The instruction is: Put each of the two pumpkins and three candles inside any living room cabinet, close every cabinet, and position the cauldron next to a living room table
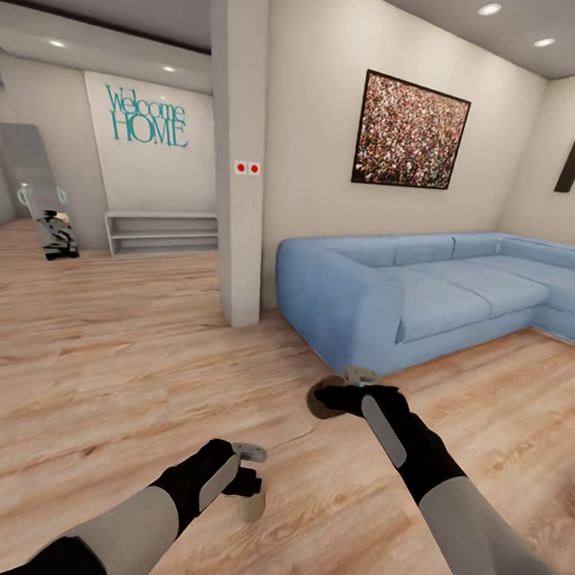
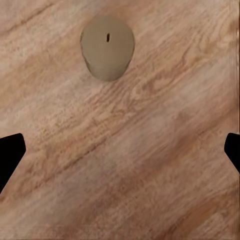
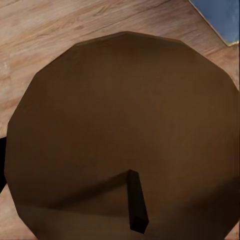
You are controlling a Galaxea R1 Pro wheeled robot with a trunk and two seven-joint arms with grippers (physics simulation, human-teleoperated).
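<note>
Two candles are seen. One candle (image 2: 107, 47) stands on the wooden floor (image 2: 150, 150) below the left gripper (image 1: 253, 478), whose fingers are spread wide apart. Another candle (image 3: 125, 140) is seen very close beneath the right gripper (image 1: 335, 400) near the blue sofa (image 1: 425, 288); whether that gripper is gripping it cannot be told.

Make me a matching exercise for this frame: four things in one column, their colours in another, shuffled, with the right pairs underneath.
Things:
1. corner sofa
2. candle in the left wrist view
3. "Welcome HOME" lettering
4. framed picture

Colours:
A. teal
B. light blue
C. cream-beige with a dark wick
D. speckled reddish and white in a dark frame

Pairs: 1-B, 2-C, 3-A, 4-D
</note>
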